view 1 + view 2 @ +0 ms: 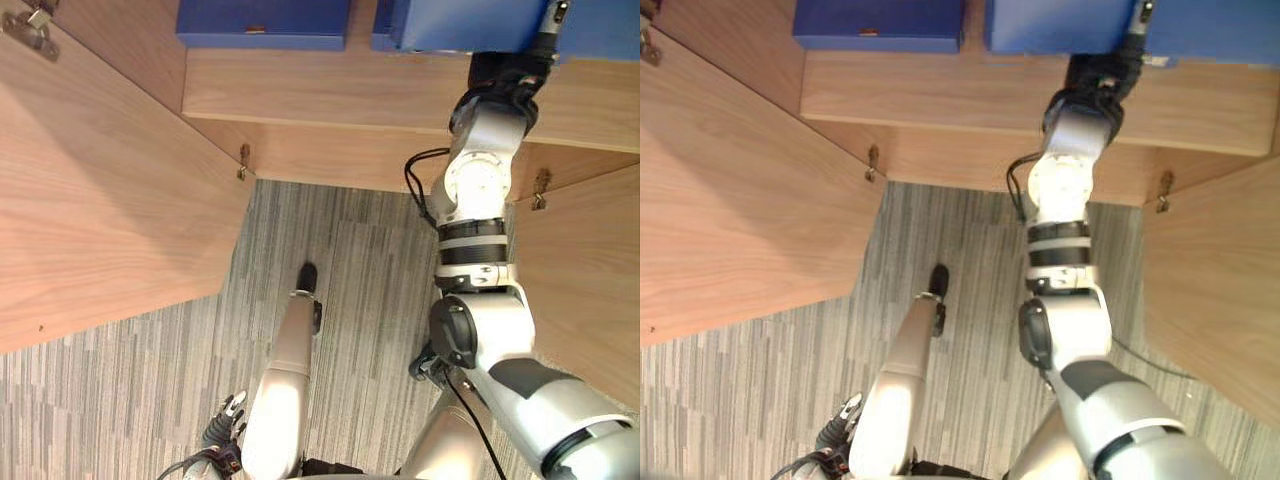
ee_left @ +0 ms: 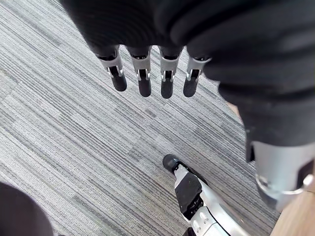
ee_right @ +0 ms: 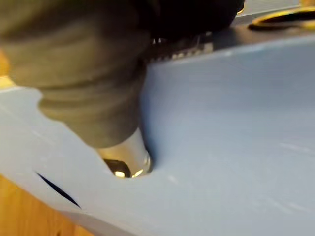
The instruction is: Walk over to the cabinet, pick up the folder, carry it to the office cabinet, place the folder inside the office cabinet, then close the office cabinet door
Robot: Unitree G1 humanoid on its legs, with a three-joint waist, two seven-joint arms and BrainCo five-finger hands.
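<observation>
- In the left eye view the office cabinet (image 1: 350, 160) is seen at 12 o'clock. Both doors are swung open, the left door (image 1: 100, 200) at 9 o'clock and the right door (image 1: 590, 290) at 3 o'clock.
- Two blue items are held on its shelf (image 1: 330, 95): the folder (image 1: 450, 25) at 1 o'clock and a second folder (image 1: 265, 22) at 11 o'clock. They lie just beside each other, and both are cut off by the upper edge.
- The right hand (image 1: 510, 72) is set against the folder at 1 o'clock. Whether it is clamped on the folder cannot be told.
- The left hand (image 1: 225, 418) is seen at 7 o'clock, above the striped carpet (image 1: 130, 400).
- In the right eye view the same arrangement is shown. A metal hinge (image 1: 872, 160) is seen at 10 o'clock on the left door's inner edge.
- In the left wrist view the fingers (image 2: 144, 83) are held straight and side by side over the carpet, with nothing between them.
- In the right wrist view the folder's blue surface is seen from very close, with the right hand pressed against it at 10 o'clock. The grip itself is hidden.
</observation>
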